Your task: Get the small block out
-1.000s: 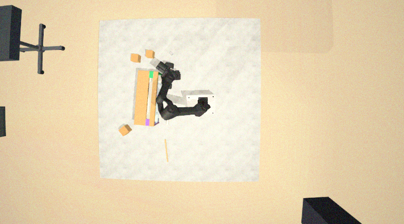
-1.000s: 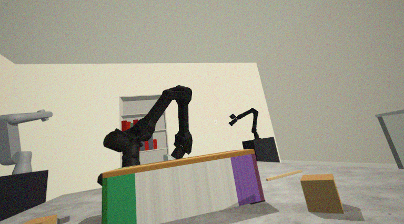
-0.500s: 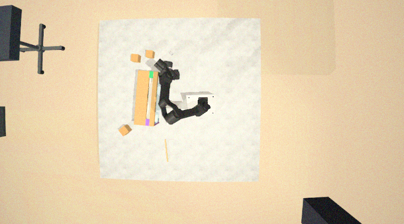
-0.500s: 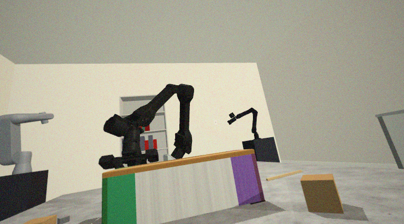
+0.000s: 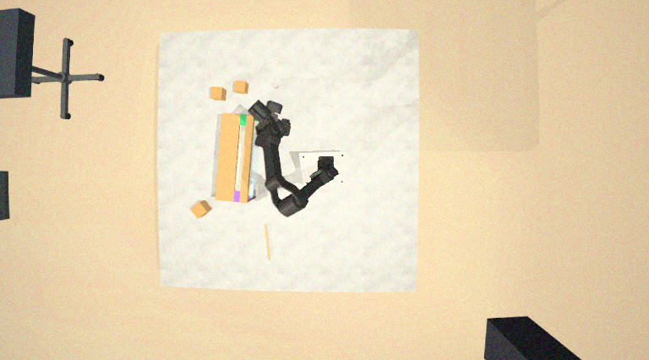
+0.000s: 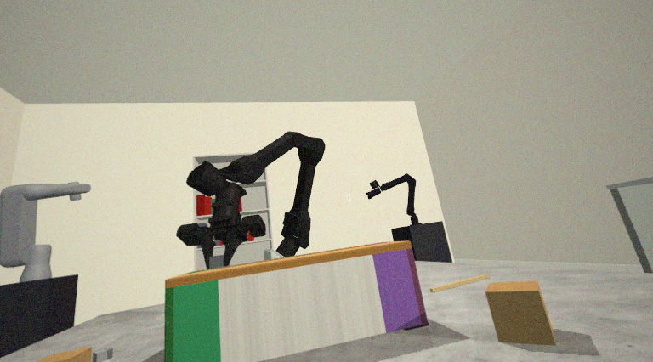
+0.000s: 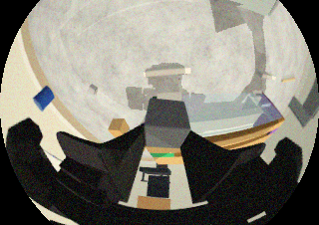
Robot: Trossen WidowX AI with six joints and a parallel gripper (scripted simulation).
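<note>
My gripper [image 6: 218,264] [image 7: 162,127] is shut on the dark grey block [image 6: 217,260] [image 7: 168,116]. The block is off the table, and in the exterior view it is hidden behind the box's top edge. The box [image 5: 227,155] [image 6: 298,308] [image 7: 239,138] stands upright, with a green end [image 5: 242,119] [image 6: 192,319] and a purple end [image 5: 237,196] [image 6: 397,291]. The gripper is close to the clear front, near the green end. In the top view the arm hides the fingertips and the block.
Two orange blocks [image 5: 217,93] [image 5: 240,87] lie past the green end, another [image 5: 200,209] [image 6: 519,312] near the purple end. A thin stick [image 5: 267,241] [image 6: 459,283] lies on the table. A pale bar [image 7: 166,72] and a tiny grey piece [image 5: 275,84] [image 7: 93,89] also show.
</note>
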